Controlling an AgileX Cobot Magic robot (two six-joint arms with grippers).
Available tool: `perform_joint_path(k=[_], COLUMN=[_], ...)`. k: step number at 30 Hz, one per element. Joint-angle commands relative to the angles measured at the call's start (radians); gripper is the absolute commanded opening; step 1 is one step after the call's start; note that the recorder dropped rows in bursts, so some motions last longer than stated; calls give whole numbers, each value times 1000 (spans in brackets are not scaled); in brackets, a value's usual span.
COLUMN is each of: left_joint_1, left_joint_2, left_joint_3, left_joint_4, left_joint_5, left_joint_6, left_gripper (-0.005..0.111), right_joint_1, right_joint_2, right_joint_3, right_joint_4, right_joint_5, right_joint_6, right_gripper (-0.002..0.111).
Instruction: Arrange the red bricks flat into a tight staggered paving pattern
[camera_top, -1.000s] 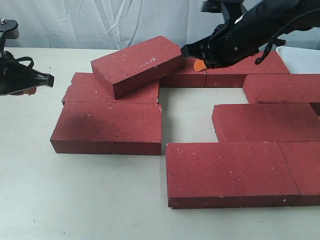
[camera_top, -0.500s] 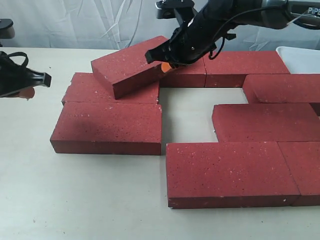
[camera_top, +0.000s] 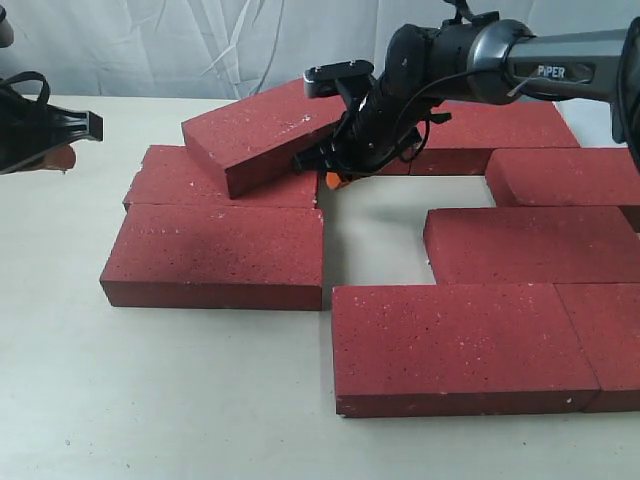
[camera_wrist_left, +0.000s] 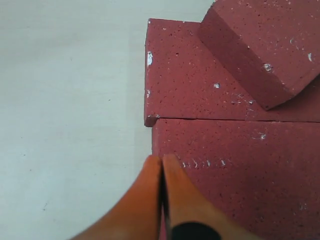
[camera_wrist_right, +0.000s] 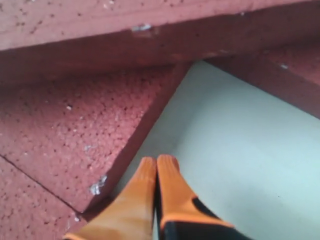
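Nine red bricks (camera_top: 450, 340) lie on the pale table (camera_top: 150, 400) in the exterior view, most of them flat around a bare gap (camera_top: 375, 225) in the middle. One tilted brick (camera_top: 265, 125) leans at the far left, propped on a flat neighbour (camera_top: 200, 185). The right gripper (camera_top: 332, 176) sits low by the tilted brick's right end, at the gap's far-left corner. The left gripper (camera_top: 60, 140) hangs well apart at the left edge.

Left wrist view: the orange fingertips (camera_wrist_left: 145, 200) are pressed together on nothing, above a flat brick's left edge.

Right wrist view: the fingertips (camera_wrist_right: 140, 190) are likewise together and empty, just below the overhanging brick's underside.

Such a brick is probably heavy, rigid and gritty, so it should not slip but will be hard to lift. Pushing a side face, or pinching across its thickness at the overhanging end, looks wisest.
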Motion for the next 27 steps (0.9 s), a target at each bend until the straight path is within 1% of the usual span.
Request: perform_joint_path(k=[1, 15, 27], left_joint_1=[-6, -6, -6], left_joint_2=[-7, -7, -7], left_joint_3=[-6, -6, -6], left_joint_4=[-17, -33, -35], left_joint_5=[-13, -24, -26], left_joint_6=[4, 3, 3], left_gripper=[0, 0, 0], right_joint_1=[19, 161, 256], right_joint_2=[21, 29, 29], right_joint_3=[-6, -6, -6], right_joint_4=[24, 61, 66], right_joint_5=[-39, -153, -240], right_joint_6=[2, 2, 2], right_gripper=[0, 0, 0])
